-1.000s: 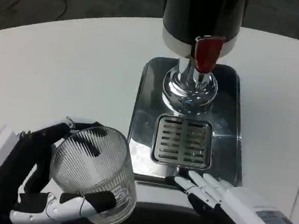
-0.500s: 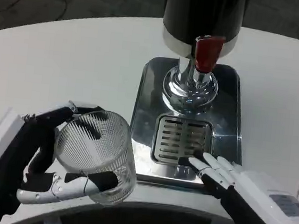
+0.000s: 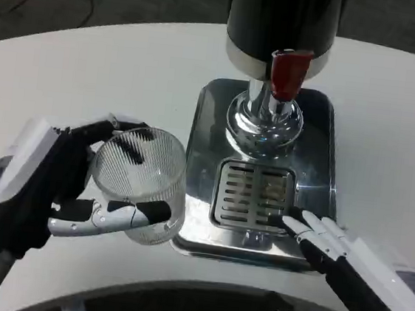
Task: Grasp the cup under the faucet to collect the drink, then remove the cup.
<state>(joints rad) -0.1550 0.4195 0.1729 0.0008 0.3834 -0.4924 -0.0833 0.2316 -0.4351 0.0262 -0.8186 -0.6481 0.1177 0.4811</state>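
Ribbed clear cup (image 3: 139,185) gripped in left hand (image 3: 48,191), held just off the left edge of the steel tray (image 3: 201,147), apparently empty. Right hand (image 3: 346,252) open, fingers spread at the tray's front right corner beside the drain grate (image 3: 254,196). Red faucet lever (image 3: 287,73) above.

Left hand (image 3: 37,189) wrapped around ribbed glass cup (image 3: 139,182), held upright. Right hand (image 3: 373,273) low, fingers (image 3: 318,230) extended, holding nothing.

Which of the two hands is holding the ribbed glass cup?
The left hand: its fingers wrap the cup beside the drip tray. The right hand holds nothing, fingertips at the tray's front corner.
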